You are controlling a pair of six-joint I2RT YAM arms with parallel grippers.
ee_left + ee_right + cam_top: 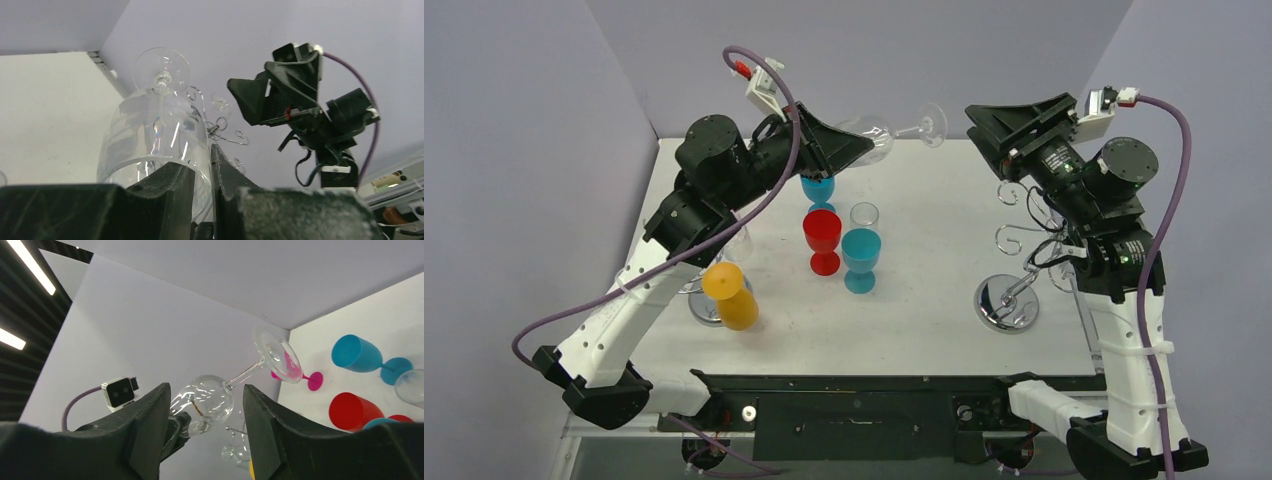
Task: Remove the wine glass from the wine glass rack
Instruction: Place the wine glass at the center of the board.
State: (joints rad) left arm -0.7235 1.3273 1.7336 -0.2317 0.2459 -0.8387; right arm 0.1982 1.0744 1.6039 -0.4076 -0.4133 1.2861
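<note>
The left hand (849, 148) clenches the wine glass (871, 138) by its bowl rim, stem pointing out beyond it. Light, slick and fragile, so probably squeeze gently. The right hand (1014, 125) is released and empty.

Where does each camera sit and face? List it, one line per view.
Top external: above and behind the bases, looking down on the table; both arms show.
Left wrist: on the left gripper, looking along its fingers past the wine glass to the right arm.
Right wrist: on the right gripper, looking between its fingers at the wine glass.
Shared: the wine glass, all three.
</note>
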